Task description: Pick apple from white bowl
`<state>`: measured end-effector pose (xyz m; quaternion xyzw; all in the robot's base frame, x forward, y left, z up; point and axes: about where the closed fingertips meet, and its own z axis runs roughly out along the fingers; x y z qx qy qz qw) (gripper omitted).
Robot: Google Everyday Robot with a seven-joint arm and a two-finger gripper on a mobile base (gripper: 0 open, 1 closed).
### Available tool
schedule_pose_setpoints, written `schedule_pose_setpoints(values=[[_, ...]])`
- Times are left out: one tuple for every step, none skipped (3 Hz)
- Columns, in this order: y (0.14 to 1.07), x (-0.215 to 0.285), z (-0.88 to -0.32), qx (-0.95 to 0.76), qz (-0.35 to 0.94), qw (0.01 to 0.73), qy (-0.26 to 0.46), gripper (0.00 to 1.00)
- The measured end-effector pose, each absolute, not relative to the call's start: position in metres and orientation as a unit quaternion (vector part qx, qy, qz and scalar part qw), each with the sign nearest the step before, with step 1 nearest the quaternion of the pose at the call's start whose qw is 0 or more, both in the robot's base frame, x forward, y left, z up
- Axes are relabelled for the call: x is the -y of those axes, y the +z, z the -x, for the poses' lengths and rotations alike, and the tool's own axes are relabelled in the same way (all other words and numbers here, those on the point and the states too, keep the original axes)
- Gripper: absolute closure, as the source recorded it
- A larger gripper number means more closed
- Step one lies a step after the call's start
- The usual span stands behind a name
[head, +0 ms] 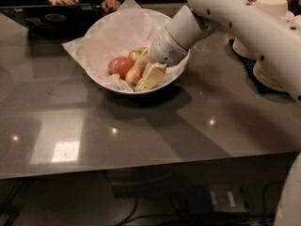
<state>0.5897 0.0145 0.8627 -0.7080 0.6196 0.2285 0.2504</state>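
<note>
The white bowl [101, 36] with its crinkled paper liner stands at the back middle of the grey table. Three apples lie in it. The apple [133, 75], red with a yellow-orange blush, lies at the bowl's front. A darker red apple [119, 65] is to its left, and one with a pale top [136, 54] is behind it. My gripper [141, 72] reaches down into the bowl from the right. Its cream fingers [152, 77] sit on either side of the blushed apple and close on it. The apple still rests in the bowl.
Stacks of small cream bowls [271, 6] stand on the right, behind my white arm [244, 22]. A person's hands [110, 4] rest at the table's far edge at a black laptop [51, 19]. The table's front edge [141, 166] runs across below.
</note>
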Motion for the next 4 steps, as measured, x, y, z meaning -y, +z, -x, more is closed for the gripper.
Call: schedule_pose_setpoints(values=[[0.873, -0.015, -0.589, -0.608, 0.705, 0.27, 0.246, 1.0], [0.896, -0.014, -0.587, -0.591, 0.707, 0.293, 0.256, 1.0], [0.908, -0.01, -0.586, -0.579, 0.703, 0.31, 0.273, 1.0], [0.917, 0.004, -0.583, -0.564, 0.697, 0.328, 0.298, 1.0]])
